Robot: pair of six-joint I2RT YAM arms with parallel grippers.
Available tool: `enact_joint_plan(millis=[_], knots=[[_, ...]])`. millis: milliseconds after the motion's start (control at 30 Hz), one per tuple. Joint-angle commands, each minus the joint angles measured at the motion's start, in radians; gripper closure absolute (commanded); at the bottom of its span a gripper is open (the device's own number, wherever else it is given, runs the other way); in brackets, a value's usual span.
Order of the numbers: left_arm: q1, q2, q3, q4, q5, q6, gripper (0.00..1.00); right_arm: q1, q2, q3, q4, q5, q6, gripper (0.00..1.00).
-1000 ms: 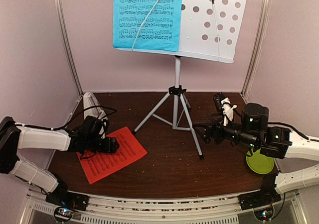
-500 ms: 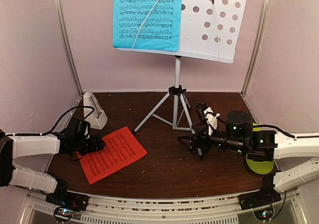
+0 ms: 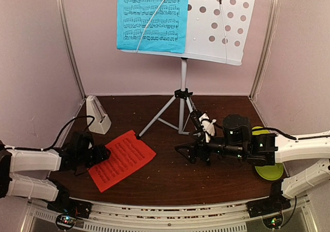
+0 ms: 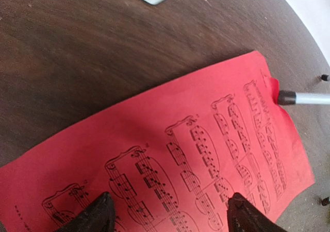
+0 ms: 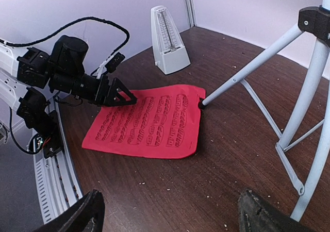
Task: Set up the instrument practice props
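Starting at the left, finds the metronome [image 3: 97, 114] upright on the table [image 3: 170, 178], near the back-left corner, apart from everything else; counts that prop as set out. Next, meets the left gripper [image 3: 105, 153] low over the near-left end of the red sheet [image 3: 124, 160], jaws spread wide, one fingertip to each side over the printed staves. Cannot tell whether the tips touch the paper, and sees no pinch on it. Finds the red sheet flat on the table, print up, its far corner touching the rubber foot of the left tripod leg [image 3: 157, 118]. Judges this the unfinished part: paper to be lifted off the table and stood on the desk.

Moving to the middle, sees the stand [image 3: 183, 77] upright on its legs, with the desk [image 3: 216, 28] high at the back. Finds the blue sheet [image 3: 134, 15] already on its left half behind a wire holder [image 3: 151, 23], the perforated right half bare. Reads that bare half as the likely place for the red sheet.

Further right, finds the right gripper [image 3: 185, 153] high over the table just before the tripod, facing the red sheet, jaws spread, nothing between them. At far right, notes a plate [image 3: 269, 171] partly under that arm, no part of the job.
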Motion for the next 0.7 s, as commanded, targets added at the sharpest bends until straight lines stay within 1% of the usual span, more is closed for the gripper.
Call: enact_joint_plan(millis=[0, 100, 167, 200, 267, 333, 367, 500, 567, 600, 667], knots=[[-0.217, 0.046, -0.018, -0.046, -0.043, -0.254, 0.23, 0.006, -0.018, 0.014, 0.019, -0.005, 0.005, 0.1], [-0.368, 0.115, 0.011, 0.021, -0.078, -0.421, 0.24, 0.006, -0.041, 0.004, 0.002, 0.017, -0.004, 0.1], [-0.458, 0.173, 0.066, 0.08, -0.092, -0.495, 0.24, 0.005, -0.053, 0.006, -0.024, 0.028, -0.011, 0.1], [-0.499, 0.201, 0.104, 0.091, -0.096, -0.499, 0.24, 0.005, -0.06, 0.006, -0.036, 0.031, -0.014, 0.1], [-0.553, 0.251, 0.197, 0.08, -0.079, -0.458, 0.24, 0.006, -0.069, -0.002, -0.047, 0.037, -0.018, 0.09], [-0.569, 0.263, 0.261, 0.05, -0.066, -0.413, 0.23, 0.005, -0.074, -0.007, -0.058, 0.041, -0.013, 0.1], [-0.569, 0.255, 0.262, 0.046, -0.063, -0.395, 0.23, 0.005, -0.075, -0.012, -0.06, 0.041, -0.006, 0.1], [-0.548, 0.168, 0.227, 0.044, -0.059, -0.314, 0.24, 0.006, -0.082, -0.036, -0.043, 0.048, 0.028, 0.1], [-0.544, 0.121, 0.223, -0.013, -0.092, -0.27, 0.23, 0.006, -0.075, -0.039, -0.035, 0.052, 0.049, 0.11], [-0.542, 0.102, 0.215, -0.035, -0.104, -0.263, 0.22, 0.006, -0.068, -0.038, -0.032, 0.051, 0.06, 0.11], [-0.516, 0.078, 0.179, -0.026, -0.089, -0.261, 0.22, 0.006, -0.051, -0.043, -0.013, 0.044, 0.084, 0.12]])
